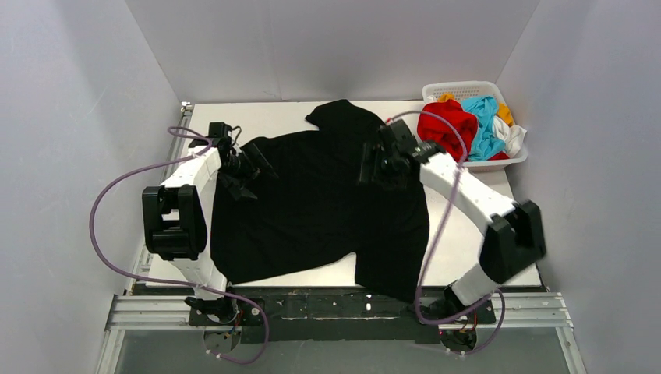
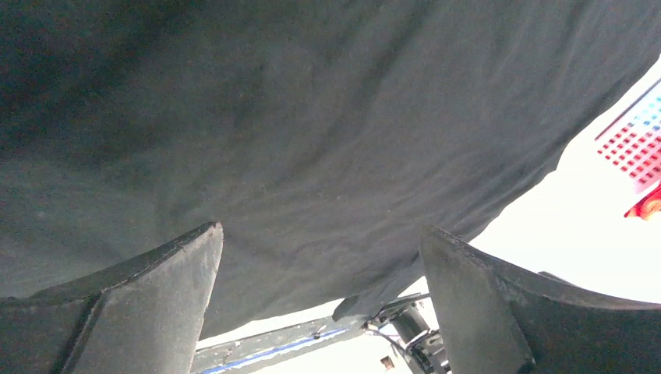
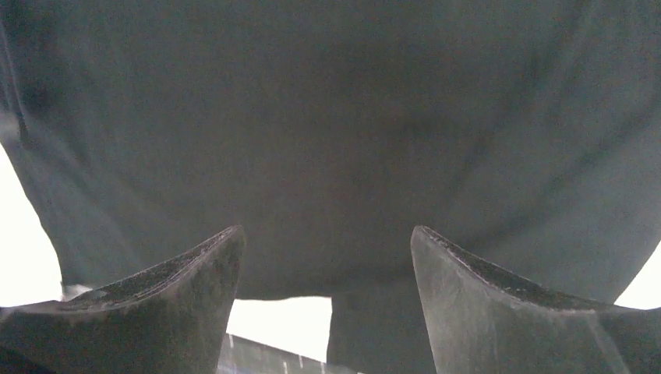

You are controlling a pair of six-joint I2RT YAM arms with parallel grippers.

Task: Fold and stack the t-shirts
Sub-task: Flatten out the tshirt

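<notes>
Black t-shirt (image 1: 319, 202) is spread across the middle of the white surface (image 1: 273, 115). One flap pokes up toward top centre and the lower part reaches the bottom edge. I'd say the first fold is the step in hand, since nothing looks doubled over yet. The red shirt (image 1: 446, 125), light blue shirt (image 1: 485, 125), white shirt (image 1: 514, 136) and orange-yellow shirt (image 1: 507, 113) are all bunched in the basket (image 1: 460, 86), upper right. — servo_sam

Agreed, this looks like the grab before the fold. The left end effector (image 1: 248, 173) sits at the shirt's left edge, left of centre. The right end effector (image 1: 374, 173) is over the cloth, just right of centre. Both wrist views show the fingers (image 2: 156, 312) spread wide, with black cloth filling the frame beyond them and nothing pinched between. Can't tell whether the tips actually touch the fabric though. My guess for the next move: each one has to come down and close on the cloth at its side. Then they lift together and carry it over without dragging the whole shirt along. The rumpled bit at lower right could bunch up. — knotty
</notes>
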